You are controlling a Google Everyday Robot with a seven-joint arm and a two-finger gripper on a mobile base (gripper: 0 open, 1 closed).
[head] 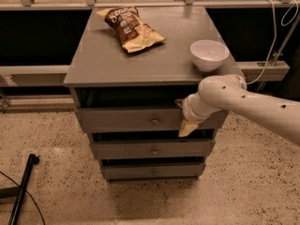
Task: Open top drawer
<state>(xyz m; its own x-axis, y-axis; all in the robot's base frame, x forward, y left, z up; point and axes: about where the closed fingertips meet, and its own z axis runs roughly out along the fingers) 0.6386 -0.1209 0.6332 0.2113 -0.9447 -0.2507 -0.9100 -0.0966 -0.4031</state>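
Note:
The grey cabinet [140,60] has three drawers with small round knobs. The top drawer [122,118] is the widest and stands slightly out from the cabinet, with a dark gap above its front. Its knob [154,121] is at the centre. My gripper [183,115] is at the right part of the top drawer's front, to the right of the knob, on the end of the white arm [243,104] that comes in from the right. The middle drawer [152,150] and the bottom drawer [152,171] sit below it.
A brown chip bag [131,26] and a white bowl [209,54] lie on the cabinet top. A rail and dark panels run behind the cabinet. A cable [276,36] hangs at the right. A black pole [23,186] lies on the speckled floor at the left.

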